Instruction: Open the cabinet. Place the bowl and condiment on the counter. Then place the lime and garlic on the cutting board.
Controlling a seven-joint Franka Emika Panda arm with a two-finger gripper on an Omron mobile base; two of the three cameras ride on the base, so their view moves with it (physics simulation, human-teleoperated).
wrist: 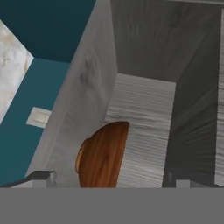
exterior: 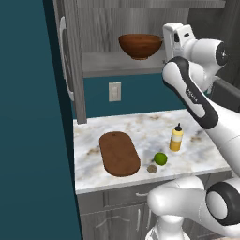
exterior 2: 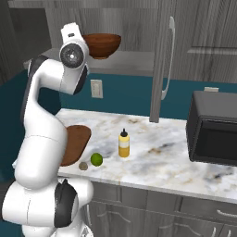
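Bowl [exterior: 140,45] on cabinet [exterior: 101,28] shelf, near side cut off between wide-spread gripper [wrist: 109,178] fingertips.

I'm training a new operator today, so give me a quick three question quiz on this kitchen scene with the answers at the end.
1. True or false: the bowl sits on the cabinet shelf.
2. Which thing lies nearest the lime? A) the garlic B) the microwave C) the wall outlet
3. Fill in: the cutting board has ___ on it.

Key:
1. True. The doors are open and the bowl is on the shelf, with the gripper right at it.
2. A. The garlic lies just beside the lime on the counter, and the condiment stands a little behind them.
3. Nothing.
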